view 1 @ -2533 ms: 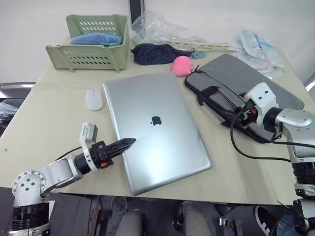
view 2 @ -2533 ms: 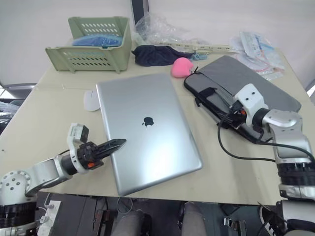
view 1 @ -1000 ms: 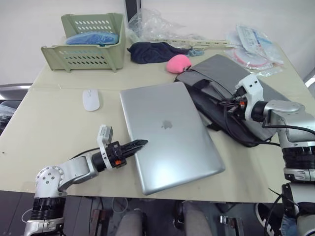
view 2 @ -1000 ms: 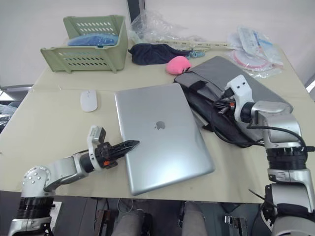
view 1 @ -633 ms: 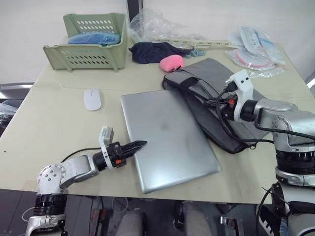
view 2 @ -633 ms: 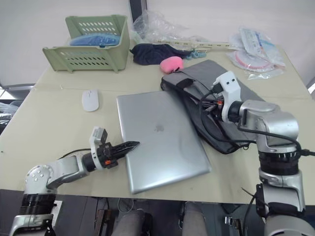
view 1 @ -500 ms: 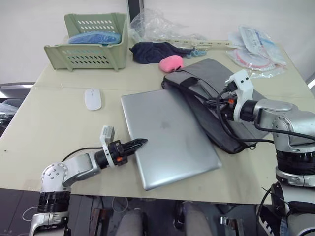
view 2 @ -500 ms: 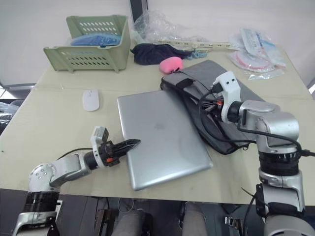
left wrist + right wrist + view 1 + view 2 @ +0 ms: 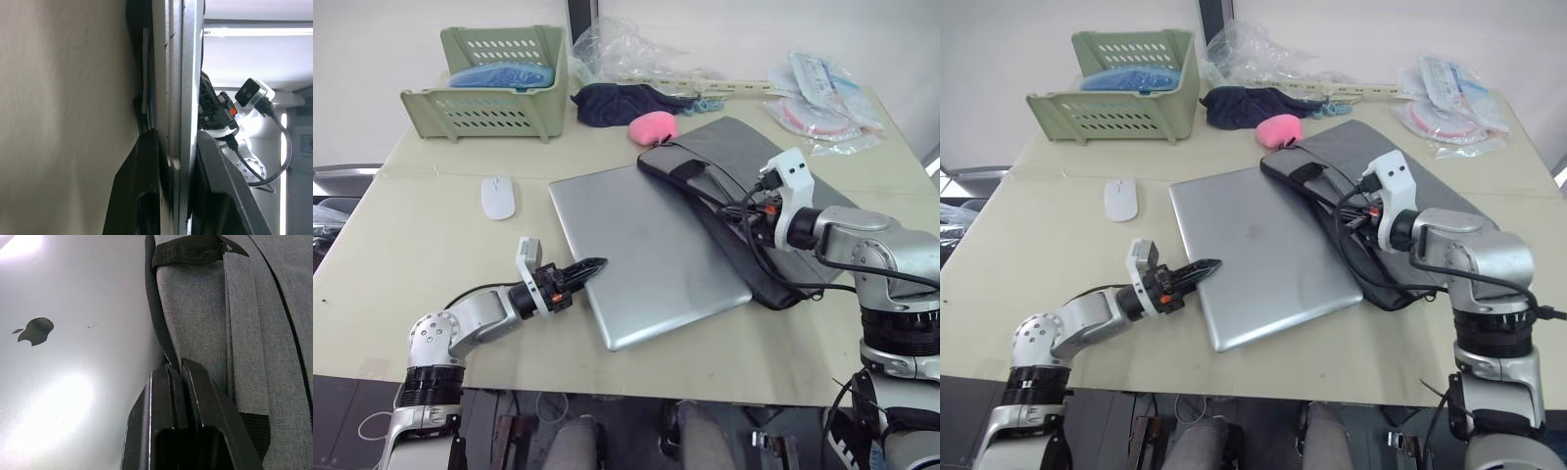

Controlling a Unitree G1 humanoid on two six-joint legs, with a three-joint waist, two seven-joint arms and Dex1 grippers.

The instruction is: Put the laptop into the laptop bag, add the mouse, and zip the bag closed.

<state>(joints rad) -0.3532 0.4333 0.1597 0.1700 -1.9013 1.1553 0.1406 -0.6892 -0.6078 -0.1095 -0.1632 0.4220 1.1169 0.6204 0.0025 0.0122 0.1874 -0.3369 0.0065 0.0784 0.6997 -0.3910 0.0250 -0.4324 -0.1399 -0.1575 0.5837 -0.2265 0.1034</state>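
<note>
The silver laptop (image 9: pixel 646 250) lies flat mid-table. Its front-left edge is clamped between the fingers of my left gripper (image 9: pixel 589 265), and in the left wrist view one black finger (image 9: pixel 139 186) sits on each side of the thin edge (image 9: pixel 190 73). The grey laptop bag (image 9: pixel 759 171) lies to its right. My right gripper (image 9: pixel 745 218) is shut on the bag's black edging (image 9: pixel 155 328), holding that edge over the laptop's right side (image 9: pixel 73 347). The white mouse (image 9: pixel 497 197) rests alone on the table, left of the laptop.
A green basket (image 9: pixel 494 83) stands at the back left. A dark navy cloth (image 9: pixel 622 103) and a pink blob (image 9: pixel 654 125) lie behind the bag. Plastic packets (image 9: pixel 822 108) sit at the back right. The table's front edge (image 9: pixel 636 392) runs just below the laptop.
The laptop has slid and turned towards the bag, its right side now further under the bag's held edge. My left gripper moved along with it. The right gripper has closed on the bag's edge.
</note>
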